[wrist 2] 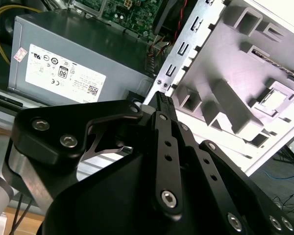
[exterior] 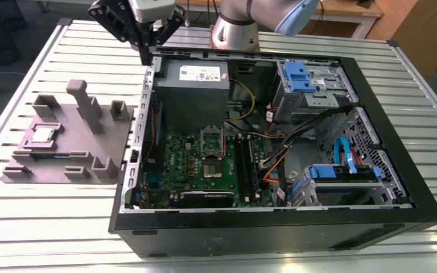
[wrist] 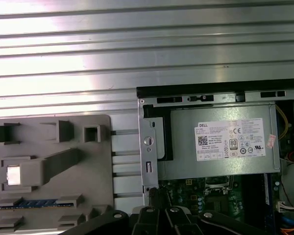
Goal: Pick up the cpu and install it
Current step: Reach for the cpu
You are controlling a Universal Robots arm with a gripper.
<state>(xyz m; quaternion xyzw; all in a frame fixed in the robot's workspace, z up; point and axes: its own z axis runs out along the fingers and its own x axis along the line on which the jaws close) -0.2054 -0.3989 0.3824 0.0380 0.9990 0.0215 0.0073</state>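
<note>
One cpu (exterior: 44, 135), exterior view: seated on the grey holder plate (exterior: 66, 149) outside the computer case (exterior: 279, 227), on the exterior view's left. Gripper (exterior: 144, 56) sits above the case's rear corner, fingers pressed together, holding nothing.
Second wrist view: cpu (wrist 2: 273, 98) lies beyond the case wall, ahead of the fingertips.
First wrist view: cpu (wrist: 13, 175) well apart from the case.

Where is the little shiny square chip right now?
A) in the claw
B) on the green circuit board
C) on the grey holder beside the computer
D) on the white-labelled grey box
C: the cpu sits in a recess of the grey holder, while the claw hangs over the computer case's corner, apart from it.
</note>
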